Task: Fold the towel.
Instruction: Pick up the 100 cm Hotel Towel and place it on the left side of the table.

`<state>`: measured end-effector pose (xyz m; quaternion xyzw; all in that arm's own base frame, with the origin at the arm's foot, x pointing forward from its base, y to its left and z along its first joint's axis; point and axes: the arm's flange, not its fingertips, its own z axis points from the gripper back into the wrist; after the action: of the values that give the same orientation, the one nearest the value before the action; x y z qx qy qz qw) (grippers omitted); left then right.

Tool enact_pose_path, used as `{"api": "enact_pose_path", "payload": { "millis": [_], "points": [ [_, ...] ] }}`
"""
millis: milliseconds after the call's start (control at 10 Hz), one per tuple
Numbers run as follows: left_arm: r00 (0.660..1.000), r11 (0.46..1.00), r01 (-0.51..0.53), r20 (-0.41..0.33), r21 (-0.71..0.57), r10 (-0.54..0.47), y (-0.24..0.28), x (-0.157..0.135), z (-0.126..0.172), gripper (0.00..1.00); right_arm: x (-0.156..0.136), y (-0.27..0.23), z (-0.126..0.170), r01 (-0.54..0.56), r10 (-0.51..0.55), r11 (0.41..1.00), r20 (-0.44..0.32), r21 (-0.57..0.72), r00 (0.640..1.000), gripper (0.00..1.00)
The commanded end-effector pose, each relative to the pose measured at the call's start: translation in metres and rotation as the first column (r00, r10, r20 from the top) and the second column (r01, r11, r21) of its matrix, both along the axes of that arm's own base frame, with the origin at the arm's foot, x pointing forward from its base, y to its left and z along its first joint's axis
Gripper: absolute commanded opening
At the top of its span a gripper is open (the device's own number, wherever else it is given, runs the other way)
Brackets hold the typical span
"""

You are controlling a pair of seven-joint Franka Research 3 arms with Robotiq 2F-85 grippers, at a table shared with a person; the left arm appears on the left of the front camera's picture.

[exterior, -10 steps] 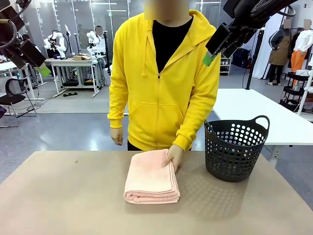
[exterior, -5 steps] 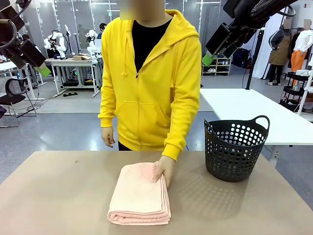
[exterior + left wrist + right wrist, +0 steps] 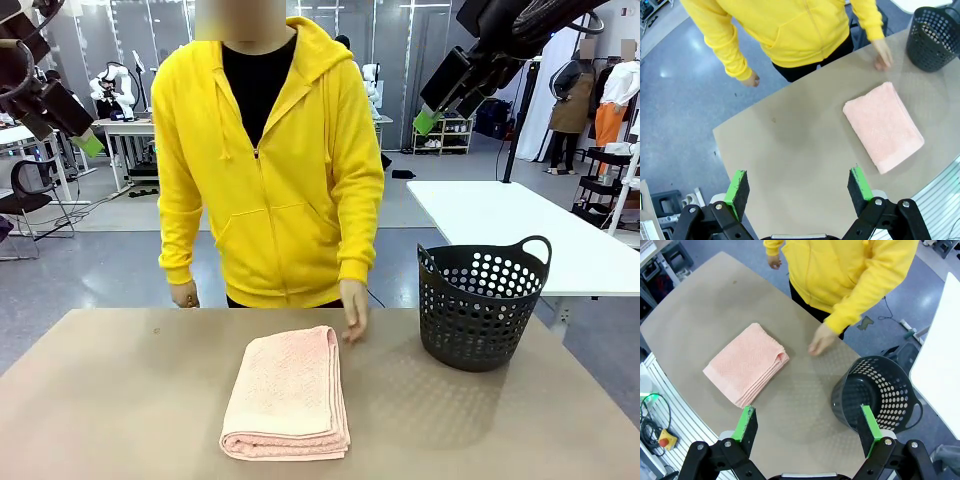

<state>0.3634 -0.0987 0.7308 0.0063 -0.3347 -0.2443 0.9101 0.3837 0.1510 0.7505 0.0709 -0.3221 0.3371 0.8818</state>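
Towel: the towel point(image 3: 287, 393) lies folded on the worktop point(image 3: 120, 400).
Person's hand point(image 3: 353, 322): just beside the towel.
Left fingers point(image 3: 738, 187): released, holding nothing.
Right fingers point(image 3: 746, 423): released, holding nothing.

this is a robotics lab, a large open hall with a grey polished floor point(image 3: 110, 270) and glass partition walls point(image 3: 160, 40) at the back. the brown table point(image 3: 120, 400) in front stands between two raised robot arms, and a person point(image 3: 265, 170) in a yellow hoodie stands at its far side. more worktables point(image 3: 135, 130) farther off carry white robot arms, with cables on the floor beneath them. a white table point(image 3: 520, 225) stands to the right, a black office chair point(image 3: 25, 190) to the left. the right wrist view shows a cable with a red emergency stop button point(image 3: 665, 438) beside the table.
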Motion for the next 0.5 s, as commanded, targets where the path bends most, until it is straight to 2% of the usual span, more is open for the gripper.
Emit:
{"api": "enact_pose_path", "payload": {
  "millis": [0,400],
  "points": [
    [1.0,1.0,-0.009,-0.018,-0.008,0.008,-0.0013,0.0008,0.0046,1.0,0.0006,0.0002,0.0007,0.007,-0.007,1.0,-0.008,-0.005,1.0,1.0],
    [1.0,1.0,-0.009,-0.018,-0.008,0.008,-0.0013,0.0008,0.0046,1.0,0.0006,0.0002,0.0007,0.007,-0.007,1.0,-0.008,-0.005,1.0,1.0]
  ]
}}
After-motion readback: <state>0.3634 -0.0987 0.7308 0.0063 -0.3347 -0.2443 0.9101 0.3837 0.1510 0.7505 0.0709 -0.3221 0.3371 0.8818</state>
